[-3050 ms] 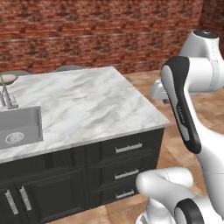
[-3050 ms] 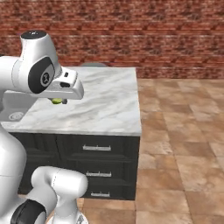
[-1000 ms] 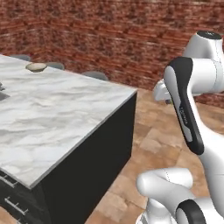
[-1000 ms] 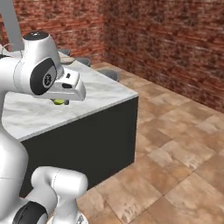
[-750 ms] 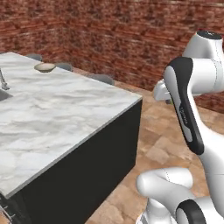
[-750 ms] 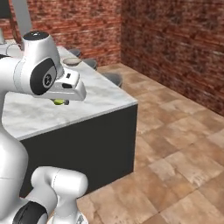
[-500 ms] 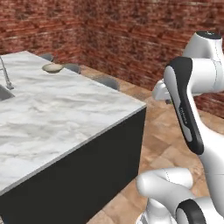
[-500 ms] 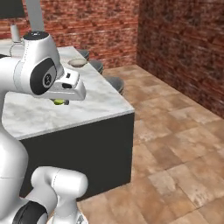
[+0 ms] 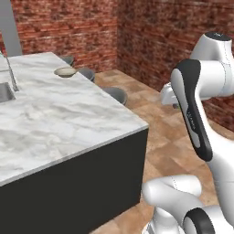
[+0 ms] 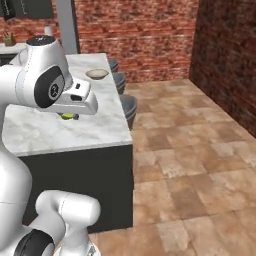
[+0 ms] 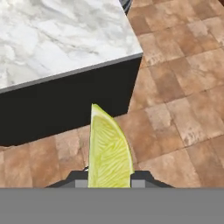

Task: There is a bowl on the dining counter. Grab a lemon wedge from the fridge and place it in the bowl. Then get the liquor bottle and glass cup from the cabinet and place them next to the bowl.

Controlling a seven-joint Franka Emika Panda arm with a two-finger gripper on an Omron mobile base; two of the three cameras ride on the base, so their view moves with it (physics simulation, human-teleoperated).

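My gripper [image 11: 109, 178] is shut on a yellow-green lemon wedge [image 11: 109, 146], which stands upright between the fingertips. From the right base camera the lemon wedge [image 10: 68, 116] peeks out under my white hand, held in the gripper [image 10: 70, 117] in front of the marble dining counter [image 10: 45, 131]. Below the hand lie the counter's corner [image 11: 127, 48] and tiled floor. A small tan bowl [image 9: 66, 71] sits on the counter's far edge, well away from the hand; the same bowl [image 10: 97, 74] shows in the right base view. The liquor bottle, glass cup and fridge are out of view.
Grey round stools [image 9: 116, 94] line the counter's far side. A sink with a tall faucet [image 9: 10, 68] sits at the counter's left. Brick walls meet in a corner behind. Open tiled floor [image 10: 190, 150] stretches to the right of the counter.
The base has driven and turned around the counter's end, so the whole scene has swung and the bowl now looks further right. The arm's pose and its hold on the lemon wedge are unchanged.
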